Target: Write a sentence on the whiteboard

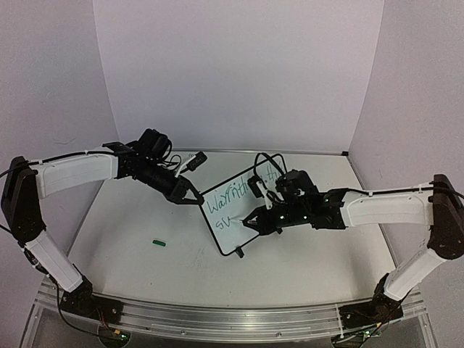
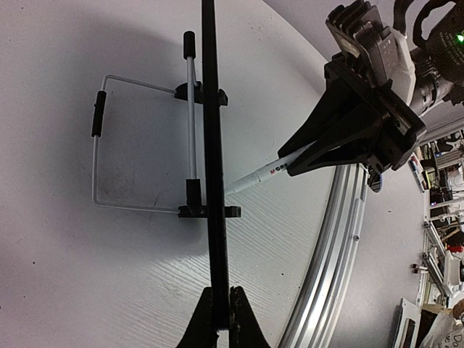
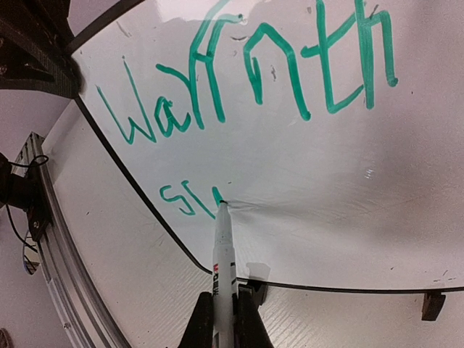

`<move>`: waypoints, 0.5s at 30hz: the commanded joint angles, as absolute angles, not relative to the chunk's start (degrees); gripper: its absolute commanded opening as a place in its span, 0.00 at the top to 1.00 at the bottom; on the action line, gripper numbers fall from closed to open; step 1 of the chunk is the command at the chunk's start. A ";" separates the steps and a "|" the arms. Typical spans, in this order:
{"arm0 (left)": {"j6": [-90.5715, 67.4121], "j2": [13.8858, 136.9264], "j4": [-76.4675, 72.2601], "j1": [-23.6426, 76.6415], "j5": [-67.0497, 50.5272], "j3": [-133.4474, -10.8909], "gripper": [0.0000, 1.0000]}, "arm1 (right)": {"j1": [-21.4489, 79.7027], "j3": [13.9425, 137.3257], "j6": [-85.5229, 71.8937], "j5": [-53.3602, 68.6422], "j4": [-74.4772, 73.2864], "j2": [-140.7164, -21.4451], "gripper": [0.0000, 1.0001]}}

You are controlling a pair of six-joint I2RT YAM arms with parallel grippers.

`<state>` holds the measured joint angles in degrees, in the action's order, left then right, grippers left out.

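Note:
The whiteboard [image 1: 232,214] stands tilted at the table's middle, with green "Warmth" written on it and the start of a second line below. My left gripper [image 1: 194,197] is shut on the whiteboard's left edge [image 2: 215,217], seen edge-on as a black frame in the left wrist view. My right gripper [image 1: 249,221] is shut on a white marker [image 3: 224,261]. The marker's green tip [image 3: 219,201] touches the board [image 3: 326,167] just after the letters "SV". The board's wire stand [image 2: 138,145] shows behind it.
A small green marker cap [image 1: 160,243] lies on the table left of the board. The aluminium rail [image 1: 217,319] runs along the near edge. White walls close in the back and both sides.

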<state>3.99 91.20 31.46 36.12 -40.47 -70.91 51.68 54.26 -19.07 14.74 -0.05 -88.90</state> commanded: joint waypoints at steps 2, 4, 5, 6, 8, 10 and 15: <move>5.72 93.48 35.51 39.11 -41.31 -70.89 1.00 | 51.40 53.90 -19.56 11.74 0.83 -88.38 1.00; 5.73 93.39 35.51 39.15 -41.31 -70.93 1.00 | 51.41 54.03 -19.49 11.69 0.56 -88.31 1.00; 5.75 93.36 35.51 39.19 -41.31 -70.91 1.00 | 51.40 54.05 -19.49 11.54 0.41 -88.21 1.00; 5.77 93.36 35.51 39.19 -41.28 -70.89 1.00 | 51.39 54.07 -19.46 11.37 0.27 -88.07 1.00; 5.84 93.39 35.51 39.20 -41.22 -70.93 1.00 | 51.32 54.18 -19.29 10.90 0.10 -87.63 1.00; 5.87 93.30 35.51 39.20 -41.22 -70.93 1.00 | 51.36 54.23 -19.10 10.50 0.09 -87.20 1.00; 5.83 93.19 35.58 39.19 -41.11 -70.93 1.00 | 51.34 54.32 -18.81 10.12 -2.05 -85.99 1.00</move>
<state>4.01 91.20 31.44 36.19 -40.47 -70.94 51.68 54.24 -19.11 13.66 -1.18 -88.35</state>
